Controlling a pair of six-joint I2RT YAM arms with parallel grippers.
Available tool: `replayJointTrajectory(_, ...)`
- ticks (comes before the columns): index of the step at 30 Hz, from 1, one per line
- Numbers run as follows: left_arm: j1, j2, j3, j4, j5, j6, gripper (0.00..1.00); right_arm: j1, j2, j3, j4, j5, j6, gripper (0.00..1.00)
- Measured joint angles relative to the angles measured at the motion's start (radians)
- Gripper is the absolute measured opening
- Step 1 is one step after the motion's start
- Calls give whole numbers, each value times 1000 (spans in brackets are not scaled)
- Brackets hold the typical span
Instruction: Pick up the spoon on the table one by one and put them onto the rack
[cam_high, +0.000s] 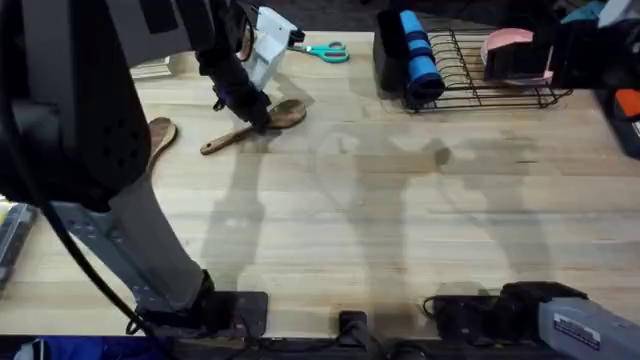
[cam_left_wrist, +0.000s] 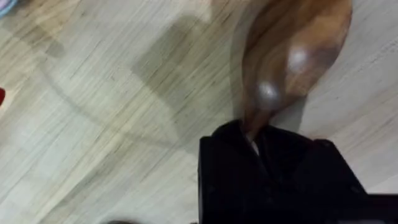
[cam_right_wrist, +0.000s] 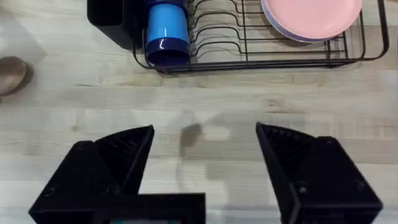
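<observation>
The left gripper is clamped on the neck of a brown wooden spoon lying slantwise on the light plank table; the black wire rack stands well off rightward. The right gripper gapes, idle.

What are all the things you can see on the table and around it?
Brown wooden cooking spoons: two; one under the left gripper, its neck between the fingers; one nearer the table's left edge.
Teal-handled scissors: one, far edge of the table.
Black wire dish rack: one, far right.
Black utensil cup: one, at the rack's left end.
Blue cylinder: one, lying in the rack beside the cup.
Pink plates: at least two, stacked in the rack.
Light wooden table: one.
Left gripper: black, closed on the spoon.
Right gripper: black, open over bare table.
</observation>
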Motion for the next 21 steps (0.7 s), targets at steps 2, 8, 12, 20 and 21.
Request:
replayJointTrajectory(2, -2, 3, 6, -6, -3, -16, 51, 0, 0, 0, 0, 0, 0, 996)
replayJointTrajectory(8, -37, 47, 80, -72, -52, -45, 47, 0, 0, 0, 0, 0, 0, 996)
replayJointTrajectory(12, -127, 106, 196, -96, -29, -85, 40, 0, 0, 0, 0, 0, 0, 996)
replayJointTrajectory(20, -229, 116, 417, -108, -3, -138, 42, 0, 0, 0, 0, 0, 0, 996)
replayJointTrajectory(21, -235, 116, 444, -109, -3, -146, 41, 0, 0, 0, 0, 0, 0, 996)
